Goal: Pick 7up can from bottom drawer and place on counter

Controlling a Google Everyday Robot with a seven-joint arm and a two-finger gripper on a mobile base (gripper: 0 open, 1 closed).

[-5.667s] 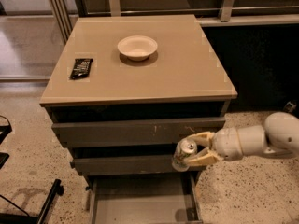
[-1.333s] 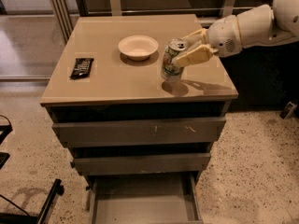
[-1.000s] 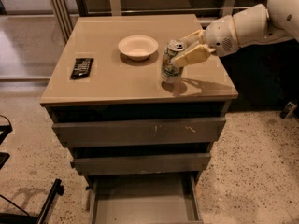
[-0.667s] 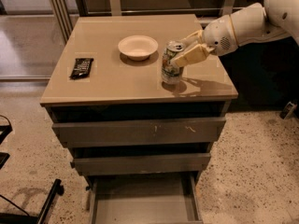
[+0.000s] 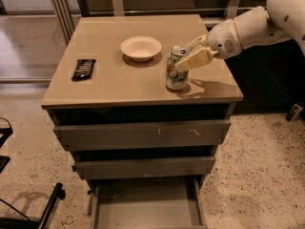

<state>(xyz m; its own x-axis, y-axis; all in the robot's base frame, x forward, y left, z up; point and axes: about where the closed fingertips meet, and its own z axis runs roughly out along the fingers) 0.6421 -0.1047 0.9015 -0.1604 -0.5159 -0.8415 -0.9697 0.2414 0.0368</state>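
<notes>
The 7up can stands upright on the tan counter, right of centre near the front edge, with its shadow meeting its base. My gripper reaches in from the right, its cream fingers closed around the can's upper part. The bottom drawer is pulled open below the cabinet and its grey inside shows nothing in it.
A cream bowl sits on the counter behind and left of the can. A black packet lies at the counter's left. The two upper drawers are closed. A black stand is on the floor at lower left. A railing runs behind.
Over the frames I lifted the can from beside the lower drawers up to the counter. In the last second it sank slightly until its base met the counter.
</notes>
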